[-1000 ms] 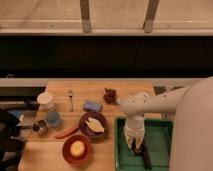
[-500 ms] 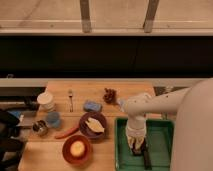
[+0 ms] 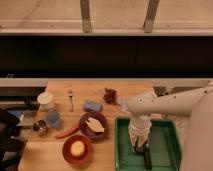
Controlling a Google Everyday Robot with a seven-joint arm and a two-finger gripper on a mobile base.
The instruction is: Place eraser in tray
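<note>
The green tray point(image 3: 169, 142) lies at the front right of the wooden table. My white arm reaches in from the right and bends down into it. My gripper point(image 3: 139, 145) is low inside the tray, near its left half. A dark oblong thing point(image 3: 148, 159), probably the eraser, lies on the tray floor just in front of and below the gripper. I cannot tell whether the gripper still touches it.
Left of the tray are a purple plate point(image 3: 93, 125) with pale food, a red bowl point(image 3: 76, 149) holding a yellow item, a red chili point(image 3: 66, 133), a blue sponge point(image 3: 92, 106), a blue cup point(image 3: 53, 119), a metal cup point(image 3: 40, 128), a white container point(image 3: 46, 100), a fork point(image 3: 71, 99) and dark grapes point(image 3: 109, 95).
The gripper has stayed at about the same height in the tray. The dark thing and the other objects have not moved.
</note>
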